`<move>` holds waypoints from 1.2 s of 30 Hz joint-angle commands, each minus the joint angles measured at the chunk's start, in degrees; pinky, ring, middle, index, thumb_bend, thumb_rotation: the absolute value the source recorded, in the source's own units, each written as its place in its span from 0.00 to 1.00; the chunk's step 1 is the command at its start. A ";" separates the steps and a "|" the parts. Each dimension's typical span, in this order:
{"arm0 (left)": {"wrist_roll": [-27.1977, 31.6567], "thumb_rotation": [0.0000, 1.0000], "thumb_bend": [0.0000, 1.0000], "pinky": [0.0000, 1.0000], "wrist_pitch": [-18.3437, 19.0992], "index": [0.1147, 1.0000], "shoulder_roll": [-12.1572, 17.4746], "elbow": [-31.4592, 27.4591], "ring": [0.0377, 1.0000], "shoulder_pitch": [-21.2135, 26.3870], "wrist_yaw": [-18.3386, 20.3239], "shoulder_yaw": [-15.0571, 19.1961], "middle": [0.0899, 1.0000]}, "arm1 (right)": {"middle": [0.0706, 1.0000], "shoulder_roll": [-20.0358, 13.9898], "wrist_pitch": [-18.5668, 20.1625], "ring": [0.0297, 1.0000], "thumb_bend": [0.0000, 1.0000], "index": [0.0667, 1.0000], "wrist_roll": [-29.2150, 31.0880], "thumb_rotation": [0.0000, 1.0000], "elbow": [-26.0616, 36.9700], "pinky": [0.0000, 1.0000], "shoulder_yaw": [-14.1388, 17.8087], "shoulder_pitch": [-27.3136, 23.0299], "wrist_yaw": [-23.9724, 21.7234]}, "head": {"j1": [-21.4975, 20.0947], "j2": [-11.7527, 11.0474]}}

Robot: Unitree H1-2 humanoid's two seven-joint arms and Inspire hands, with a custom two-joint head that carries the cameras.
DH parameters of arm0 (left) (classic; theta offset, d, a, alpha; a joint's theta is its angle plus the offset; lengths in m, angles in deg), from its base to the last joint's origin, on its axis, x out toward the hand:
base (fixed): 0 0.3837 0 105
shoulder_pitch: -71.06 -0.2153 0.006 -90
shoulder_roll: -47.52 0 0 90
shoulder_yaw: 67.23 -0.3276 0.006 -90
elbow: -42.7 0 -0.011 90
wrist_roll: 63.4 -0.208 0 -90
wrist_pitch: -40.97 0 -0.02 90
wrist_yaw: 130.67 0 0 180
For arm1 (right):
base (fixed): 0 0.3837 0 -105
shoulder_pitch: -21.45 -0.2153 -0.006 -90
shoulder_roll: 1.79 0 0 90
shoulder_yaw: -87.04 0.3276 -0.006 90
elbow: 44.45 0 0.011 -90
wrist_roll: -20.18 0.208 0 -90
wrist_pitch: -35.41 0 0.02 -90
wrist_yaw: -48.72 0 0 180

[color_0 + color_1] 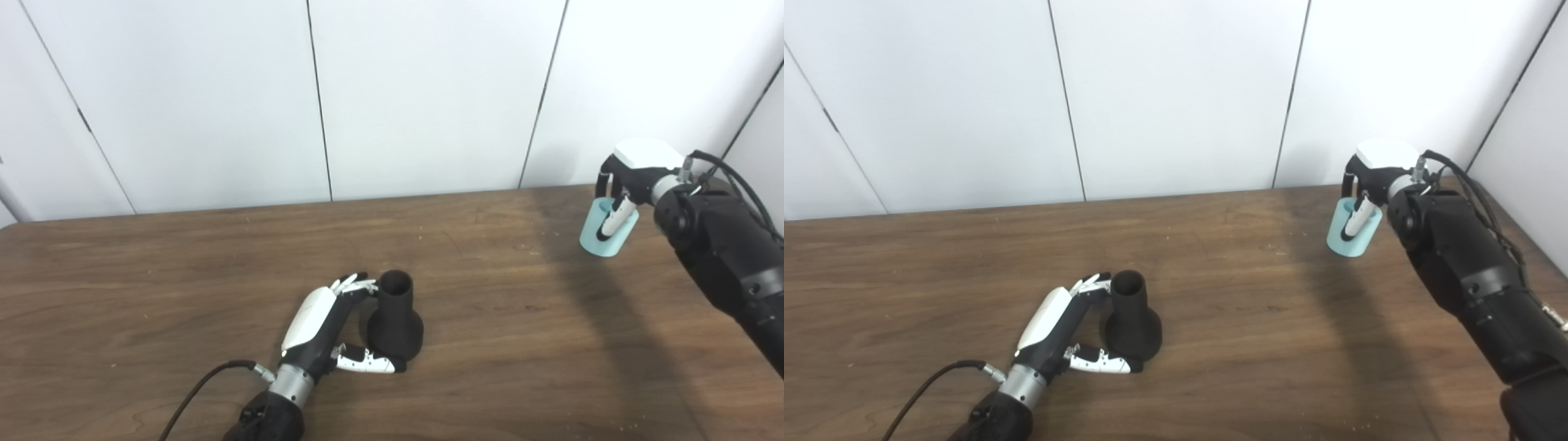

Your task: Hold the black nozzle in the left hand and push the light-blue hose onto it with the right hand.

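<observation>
Left hand at nozzle mid-bench, right hand grasping hose at far right edge.

Black nozzle stands upright on its flared base, around the middle of the bench, open neck up. Looks rigid, light, matte; best held low on the flare, leaving the neck clear. Left hand cups it from the left, fingers by the neck, thumb against the base; contact seems loose, can't tell if truly clamped. Light-blue hose, a short stubby sleeve, is at the far right edge, well apart from the nozzle. Right hand grips it, one finger across its front. Probably slightly flexible, light. Whether it rests on the bench or is lifted is unclear; its far side and the right fingers are mostly hidden.
</observation>
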 commanded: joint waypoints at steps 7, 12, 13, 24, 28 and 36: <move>-2.27 0.07 0.52 1.00 1.72 0.42 0.06 2.39 0.94 -2.67 2.06 -1.48 0.79 | 0.40 -2.34 -1.54 0.36 0.53 0.49 0.89 0.00 2.92 0.30 1.16 -2.69 -0.73 | 0.07 0.15; -2.25 0.07 0.52 1.00 1.84 0.42 -0.05 2.29 0.94 -2.70 2.00 -1.44 0.79 | 0.41 -2.62 -3.12 0.37 0.53 0.48 1.33 0.00 3.25 0.31 1.37 -3.11 -0.85 | 0.12 0.21; -2.26 0.07 0.52 1.00 1.85 0.42 -0.07 2.29 0.94 -2.71 1.99 -1.44 0.79 | 0.41 -2.64 -3.24 0.37 0.53 0.48 1.33 0.00 3.29 0.31 1.41 -3.16 -0.86 | 0.12 0.21; -2.11 0.07 0.52 1.00 1.78 0.42 -0.35 2.70 0.94 -2.64 1.88 -1.38 0.79 | 0.47 -1.21 -0.03 0.37 0.51 0.48 1.20 0.00 19.65 0.32 2.38 -3.67 -8.21 | 0.15 0.27; -2.26 0.07 0.52 1.00 1.98 0.42 -0.56 2.73 0.94 -2.59 1.82 -1.43 0.79 | 0.47 -0.55 -1.61 0.37 0.51 0.48 1.23 0.00 26.50 0.32 2.28 -4.12 -10.07 | 0.21 0.22; -2.51 0.07 0.52 1.00 2.06 0.42 -1.00 2.95 0.94 -2.40 1.61 -1.58 0.79 | 0.45 1.60 -7.38 0.37 0.51 0.51 2.13 0.00 35.36 0.31 1.90 -6.33 -12.04 | 0.59 0.26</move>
